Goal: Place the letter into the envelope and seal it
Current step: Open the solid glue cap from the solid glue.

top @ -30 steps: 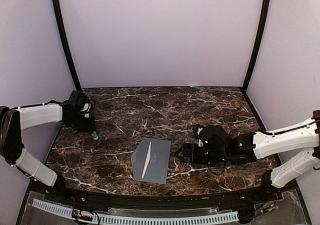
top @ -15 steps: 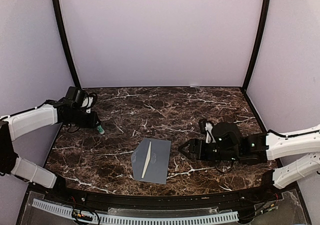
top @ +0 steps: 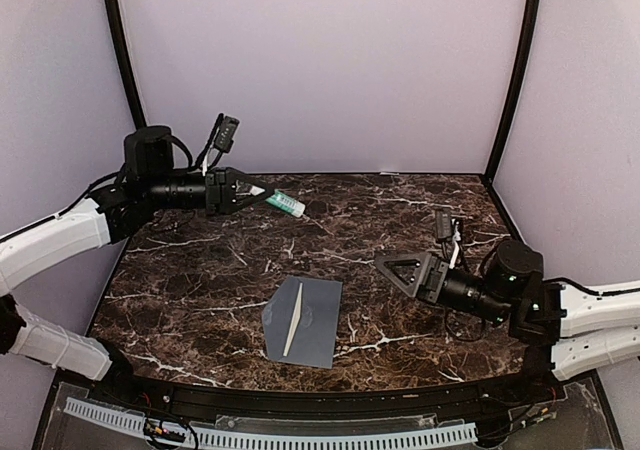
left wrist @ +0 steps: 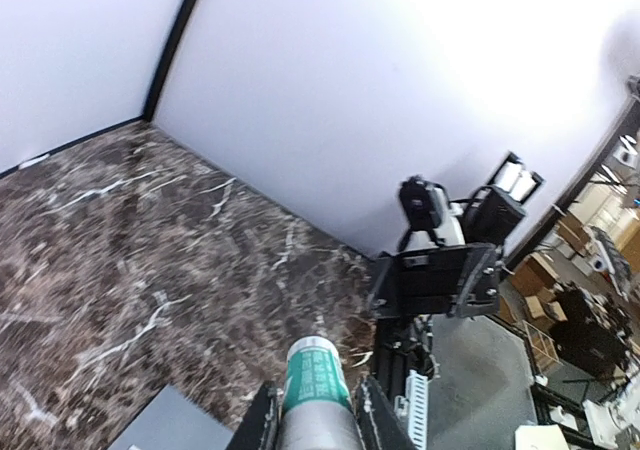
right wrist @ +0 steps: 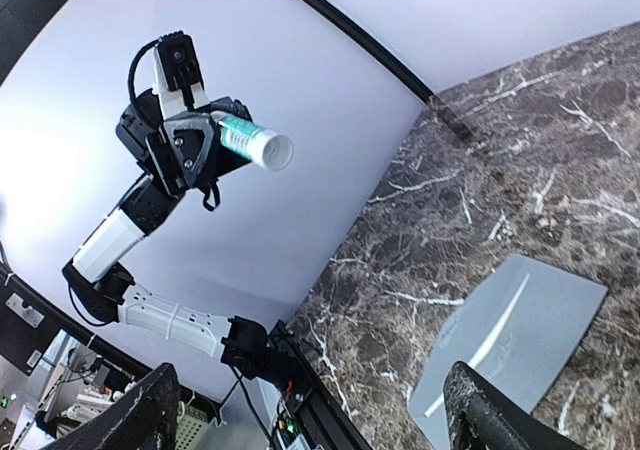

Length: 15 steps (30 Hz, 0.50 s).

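Note:
The grey-blue envelope (top: 310, 322) lies flat near the table's front middle. A thin cream strip of the letter (top: 294, 320) shows along it; the rest of the letter is hidden. My left gripper (top: 247, 194) is raised high at the back left, shut on a green-and-white glue stick (top: 285, 204) that points right. In the left wrist view the stick (left wrist: 316, 370) sits between the fingers, with the gripper (left wrist: 318, 420) at the frame's bottom. My right gripper (top: 405, 270) is open and empty, raised to the right of the envelope. The right wrist view shows the envelope (right wrist: 520, 330) and the stick (right wrist: 252, 140).
The dark marble table (top: 400, 210) is ringed by pale purple walls and black corner posts (top: 128, 80). A white cable rail (top: 280, 438) runs along the front edge. A corner of the envelope (left wrist: 170, 425) shows in the left wrist view.
My left arm rose from the table's left edge and swung up and right, carrying the glue stick. My right arm lifted its open gripper upward.

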### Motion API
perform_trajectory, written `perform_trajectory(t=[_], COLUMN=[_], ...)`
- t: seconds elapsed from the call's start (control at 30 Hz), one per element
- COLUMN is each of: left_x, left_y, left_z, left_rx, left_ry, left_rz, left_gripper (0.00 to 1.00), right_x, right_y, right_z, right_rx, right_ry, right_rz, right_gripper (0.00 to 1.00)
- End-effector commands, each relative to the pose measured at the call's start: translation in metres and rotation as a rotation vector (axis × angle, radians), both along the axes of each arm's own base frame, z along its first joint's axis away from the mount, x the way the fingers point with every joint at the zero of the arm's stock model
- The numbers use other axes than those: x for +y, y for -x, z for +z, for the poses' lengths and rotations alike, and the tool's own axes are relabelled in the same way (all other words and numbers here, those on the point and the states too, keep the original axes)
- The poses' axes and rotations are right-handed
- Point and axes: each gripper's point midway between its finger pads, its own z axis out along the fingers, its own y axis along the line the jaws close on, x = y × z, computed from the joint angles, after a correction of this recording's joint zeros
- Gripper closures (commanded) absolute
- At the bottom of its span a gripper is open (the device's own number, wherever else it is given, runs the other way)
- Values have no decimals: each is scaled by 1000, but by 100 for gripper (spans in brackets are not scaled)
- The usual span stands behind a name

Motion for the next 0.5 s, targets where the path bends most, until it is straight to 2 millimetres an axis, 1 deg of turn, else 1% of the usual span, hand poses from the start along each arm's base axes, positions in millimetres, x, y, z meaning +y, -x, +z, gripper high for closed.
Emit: perform_trajectory(t=[0.0,0.03,0.07,0.1,0.13,0.17,0.2,0.23,0.27,0.37,0.47], left_x=[-28,-30,-34,-35,-36,-34,-33,-31,-29,-28,-32], left_y=[43,46,50,52,55,59,61,64,66,71,76], left_z=[46,46,41,42,36,42,38,39,33,28,25], left_rx=[-114,-139,-138,-157,-144,-158,-162,-162,-156,-147,-130], left_ry=[176,185,182,194,195,220,228,233,226,221,219], left_rz=[-255,-268,-280,-283,-290,-297,-299,-301,-302,-301,-328], left_gripper=[100,100,100,100,100,100,100,100,100,100,100], right_x=[20,24,29,34,39,44,49,55,60,77,93], right_y=[2,1,0,0,1,1,2,2,3,5,8], right_z=[58,62,66,71,73,78,80,81,85,89,89], right_rx=[-137,-146,-154,-163,-167,-176,-186,-190,-197,-203,-210], right_ry=[-139,-148,-160,-177,-188,-205,-215,-218,-228,-232,-220], right_rz=[32,34,37,41,51,61,72,80,88,125,163], right_gripper=[12,12,12,12,12,12,12,13,13,17,21])
